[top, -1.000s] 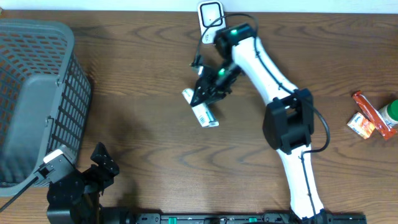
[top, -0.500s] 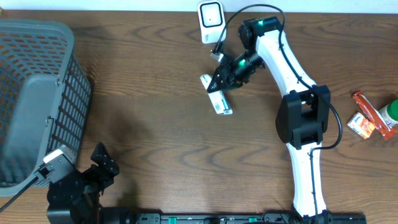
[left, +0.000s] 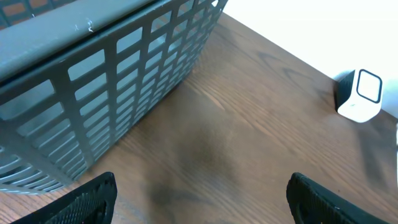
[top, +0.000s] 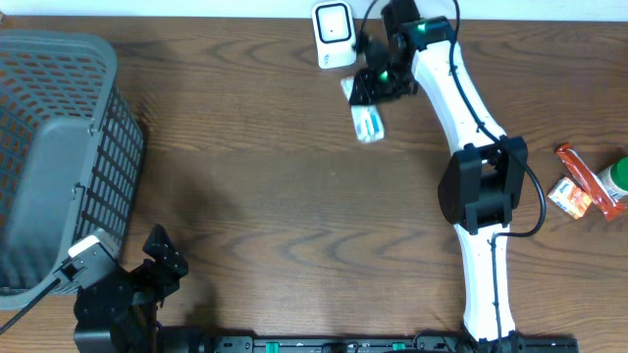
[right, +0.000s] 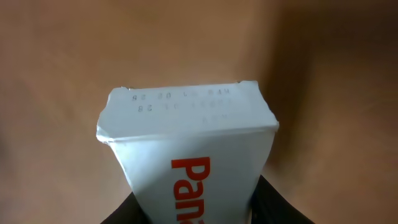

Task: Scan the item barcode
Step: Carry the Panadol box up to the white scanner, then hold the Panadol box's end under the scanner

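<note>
Mock shop checkout, barcode scanner [top: 333,34], grey shopping basket [top: 110,181], wooden table [top: 275,226]

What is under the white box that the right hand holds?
Only the wooden table shows below the white box in the right hand. The box covers the spot directly beneath; its underside is hidden.

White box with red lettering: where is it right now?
Overhead view: the white box is held in the right pincer near the table's far edge, just in front of the white scanner, slightly to the right.
</note>
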Motion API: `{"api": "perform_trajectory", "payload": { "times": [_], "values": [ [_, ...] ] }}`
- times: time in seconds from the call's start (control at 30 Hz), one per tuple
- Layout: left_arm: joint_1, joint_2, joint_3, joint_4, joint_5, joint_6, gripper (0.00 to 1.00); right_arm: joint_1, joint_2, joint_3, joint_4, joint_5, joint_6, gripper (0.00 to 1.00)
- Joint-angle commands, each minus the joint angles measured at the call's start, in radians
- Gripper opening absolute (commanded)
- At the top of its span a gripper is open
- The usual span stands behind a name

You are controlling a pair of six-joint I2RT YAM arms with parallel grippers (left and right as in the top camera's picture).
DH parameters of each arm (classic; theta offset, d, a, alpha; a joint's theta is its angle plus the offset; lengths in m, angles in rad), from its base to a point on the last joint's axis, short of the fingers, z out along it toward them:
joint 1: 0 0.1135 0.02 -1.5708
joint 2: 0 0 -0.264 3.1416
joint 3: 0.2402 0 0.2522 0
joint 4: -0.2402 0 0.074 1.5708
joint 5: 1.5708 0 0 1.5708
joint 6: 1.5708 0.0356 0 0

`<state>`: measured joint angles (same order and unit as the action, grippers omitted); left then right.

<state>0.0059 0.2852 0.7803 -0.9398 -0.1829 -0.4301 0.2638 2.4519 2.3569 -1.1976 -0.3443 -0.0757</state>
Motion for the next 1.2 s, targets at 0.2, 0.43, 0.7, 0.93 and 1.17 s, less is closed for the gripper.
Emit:
{"api": "perform_trajectory", "payload": {
  "times": [0.2,0.43,0.7,0.93,1.17],
  "values": [
    [0.005,-0.004,0.005,-0.003,-0.005,-0.006,0.88,0.005,0.006,0.068,0.312,0.318,0.051,0.23],
    [0.005,-0.004,0.005,-0.003,-0.006,-0.006,0.88,0.042,0.008,0.068,0.574,0.521,-0.064,0.2],
    [0.005,-0.004,0.005,-0.003,-0.005,-0.006,0.88,0.101,0.038,0.068,0.821,0.643,-0.33,0.21],
    [0.005,-0.004,0.005,-0.003,-0.005,-0.006,0.88,0.142,0.097,0.068,0.97,0.746,-0.511,0.21],
    [0.005,-0.004,0.005,-0.002,-0.006,-0.006,0.88,0.184,0.211,0.068,1.152,0.879,-0.75,0.18]
  ]
}}
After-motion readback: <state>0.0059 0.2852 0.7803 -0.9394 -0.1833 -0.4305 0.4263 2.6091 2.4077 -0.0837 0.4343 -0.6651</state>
